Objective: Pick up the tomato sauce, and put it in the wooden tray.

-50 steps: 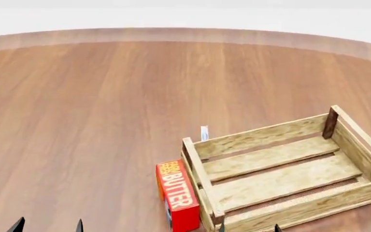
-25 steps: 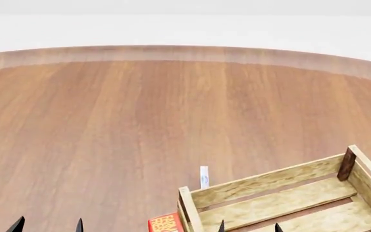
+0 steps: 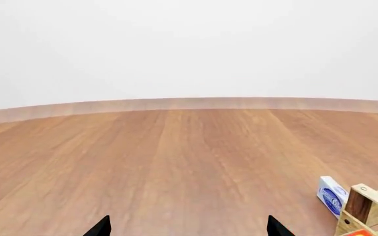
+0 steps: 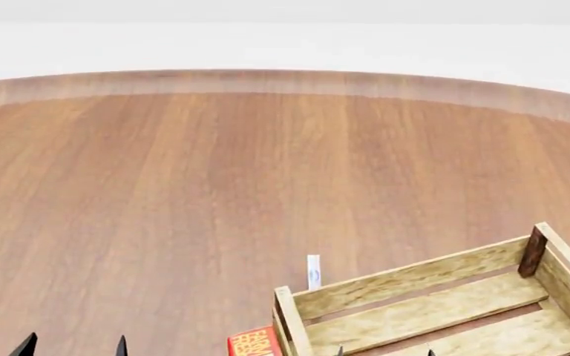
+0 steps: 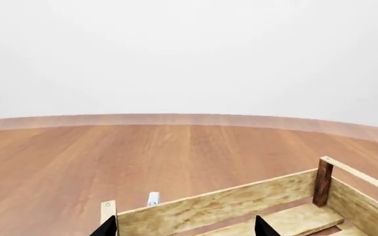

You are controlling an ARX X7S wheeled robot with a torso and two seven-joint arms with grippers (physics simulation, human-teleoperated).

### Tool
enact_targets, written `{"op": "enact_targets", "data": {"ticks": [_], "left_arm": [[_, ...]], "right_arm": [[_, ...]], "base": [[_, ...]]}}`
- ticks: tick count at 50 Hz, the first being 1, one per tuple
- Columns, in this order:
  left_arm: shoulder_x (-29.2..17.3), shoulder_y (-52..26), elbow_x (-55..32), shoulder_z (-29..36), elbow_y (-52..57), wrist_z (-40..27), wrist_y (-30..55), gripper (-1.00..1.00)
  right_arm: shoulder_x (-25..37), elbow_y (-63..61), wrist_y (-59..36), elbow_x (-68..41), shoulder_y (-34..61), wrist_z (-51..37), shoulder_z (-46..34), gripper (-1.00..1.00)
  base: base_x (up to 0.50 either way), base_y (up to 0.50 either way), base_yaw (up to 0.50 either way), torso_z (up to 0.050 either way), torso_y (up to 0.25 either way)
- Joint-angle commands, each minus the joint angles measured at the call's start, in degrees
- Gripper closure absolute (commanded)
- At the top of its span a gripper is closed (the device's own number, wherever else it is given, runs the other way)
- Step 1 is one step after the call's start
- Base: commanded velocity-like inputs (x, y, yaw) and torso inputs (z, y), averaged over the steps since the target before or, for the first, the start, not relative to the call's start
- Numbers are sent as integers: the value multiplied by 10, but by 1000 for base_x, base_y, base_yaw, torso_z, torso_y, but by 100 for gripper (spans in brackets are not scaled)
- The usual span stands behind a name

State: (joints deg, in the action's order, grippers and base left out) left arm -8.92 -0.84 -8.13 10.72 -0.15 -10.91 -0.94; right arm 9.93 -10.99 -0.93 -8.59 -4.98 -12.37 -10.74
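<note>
Task not started. Tomato sauce not visible in any view. Wooden tray (image 4: pixel 433 304) empty as far as seen, near right gripper (image 5: pixel 183 228). Left gripper (image 3: pixel 187 227) over bare table (image 4: pixel 166 185). Both spread apart, holding nothing. Butter box (image 4: pixel 255 343) and small white-blue packet (image 4: pixel 313 271) beside tray. Still to find, grasp, place.

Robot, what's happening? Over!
Both grippers open, holding nothing: left gripper, right gripper. Tomato sauce not in view. Wooden tray empty where visible. Nothing blocking.

Head looks down; both wrists face forward low, sharing the wooden tray (image 4: pixel 414 282)
</note>
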Motion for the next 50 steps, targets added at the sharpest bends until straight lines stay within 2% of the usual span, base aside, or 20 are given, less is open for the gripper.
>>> {"op": "enact_targets", "data": {"ticks": [1,10,31,50], "left_arm": [[-3,-1,-2,4,0,-6,0,-100],[-5,-2,-5,7,-1,-9,-1,-100],[-11,-3,-11,14,-1,-16,-2,-100],[-15,-4,-15,19,-6,-21,-9,-100]], "right_arm": [[17,-114,-15,25,-61,-25,-11,-100],[22,-123,-2,35,-81,-32,-20,-100],[47,-202,75,67,-198,-62,-37,-100],[48,-177,177,90,-264,-90,-48,-100]], "base": [[0,0,0,0,0],[0,0,0,0,0],[0,0,0,0,0],[0,0,0,0,0]]}}
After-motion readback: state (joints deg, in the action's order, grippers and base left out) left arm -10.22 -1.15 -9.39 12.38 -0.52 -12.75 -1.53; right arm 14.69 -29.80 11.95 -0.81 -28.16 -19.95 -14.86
